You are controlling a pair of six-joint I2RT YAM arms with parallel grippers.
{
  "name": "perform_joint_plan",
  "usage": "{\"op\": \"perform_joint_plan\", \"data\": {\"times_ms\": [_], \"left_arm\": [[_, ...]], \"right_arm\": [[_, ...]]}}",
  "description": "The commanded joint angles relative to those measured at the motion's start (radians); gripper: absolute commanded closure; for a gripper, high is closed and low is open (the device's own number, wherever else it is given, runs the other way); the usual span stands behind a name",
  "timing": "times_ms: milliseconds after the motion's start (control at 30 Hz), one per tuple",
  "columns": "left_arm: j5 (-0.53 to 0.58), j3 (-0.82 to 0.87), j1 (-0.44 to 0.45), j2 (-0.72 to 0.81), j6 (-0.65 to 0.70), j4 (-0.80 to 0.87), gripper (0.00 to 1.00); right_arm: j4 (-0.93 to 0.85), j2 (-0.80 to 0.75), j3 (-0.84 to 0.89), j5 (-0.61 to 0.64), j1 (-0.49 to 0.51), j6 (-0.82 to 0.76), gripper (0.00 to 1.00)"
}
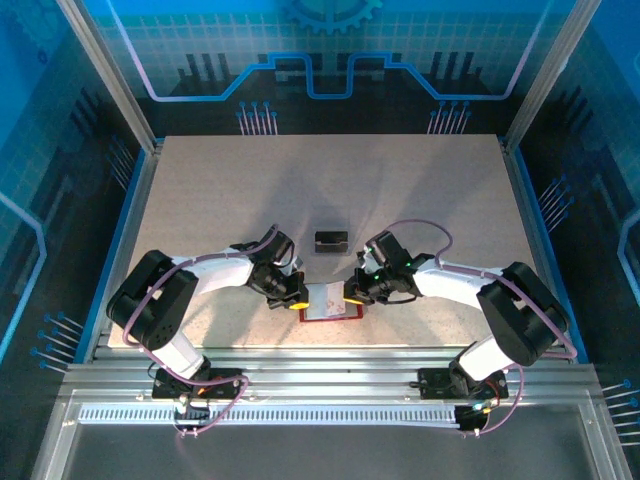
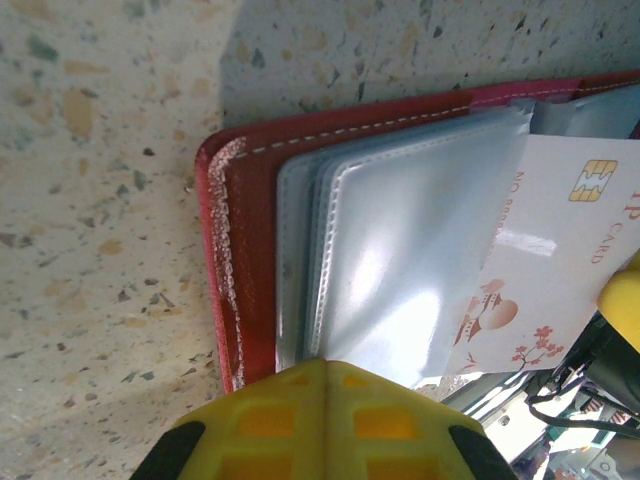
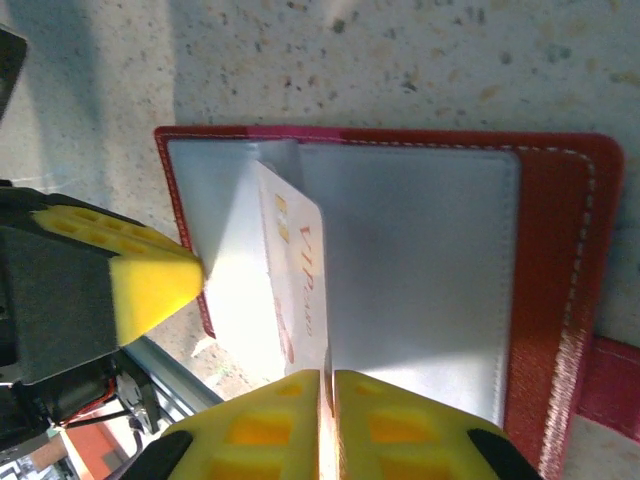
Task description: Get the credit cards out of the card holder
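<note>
The card holder (image 1: 330, 304), a red wallet, lies open on the table near the front edge, its pale grey pockets (image 2: 400, 250) facing up. A white credit card (image 3: 295, 270) with a gold chip and red lettering sticks partway out of a pocket. My right gripper (image 3: 327, 378) is just opening at that card's lower edge, with only a thin slit between the fingers. In the left wrist view the same card (image 2: 570, 230) shows at the right. My left gripper (image 2: 325, 365) is shut, its tip resting on the pockets at the wallet's left half (image 2: 222, 260). Both grippers (image 1: 296, 297) (image 1: 352, 295) are at the wallet, a little apart.
A small dark box (image 1: 331, 241) stands on the table just behind the wallet. The wallet's red tab (image 3: 610, 390) juts out on its right side. The table's metal front rail (image 1: 330, 360) runs close in front of the wallet.
</note>
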State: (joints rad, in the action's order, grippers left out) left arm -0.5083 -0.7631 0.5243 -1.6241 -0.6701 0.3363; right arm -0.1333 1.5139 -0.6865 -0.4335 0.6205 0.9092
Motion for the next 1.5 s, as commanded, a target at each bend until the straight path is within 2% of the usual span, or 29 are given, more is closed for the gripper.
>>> {"op": "perform_joint_plan", "data": {"times_ms": [0,433,633,1167,1367,1467], "left_arm": [[0.021,-0.003,-0.003,-0.016,0.019,0.046,0.99],[0.019,-0.011,-0.004,-0.02,0.024,0.051,0.99],[0.021,-0.008,-0.004,-0.021,0.024,0.052,0.99],[0.022,-0.015,-0.003,-0.02,0.023,0.046,0.99],[0.016,-0.022,-0.003,0.0,0.015,0.03,0.96],[0.014,-0.024,-0.003,0.018,0.009,0.018,0.92]], "right_arm": [[0.027,-0.009,-0.008,-0.035,-0.007,0.013,0.87],[0.101,0.033,-0.004,-0.069,0.001,0.042,0.87],[0.084,0.032,-0.004,-0.054,0.002,0.039,0.91],[-0.219,-0.075,-0.102,0.057,-0.013,-0.106,0.94],[-0.346,-0.07,-0.187,0.067,-0.012,-0.254,0.95],[-0.411,-0.079,-0.246,0.081,-0.009,-0.369,0.95]]}}
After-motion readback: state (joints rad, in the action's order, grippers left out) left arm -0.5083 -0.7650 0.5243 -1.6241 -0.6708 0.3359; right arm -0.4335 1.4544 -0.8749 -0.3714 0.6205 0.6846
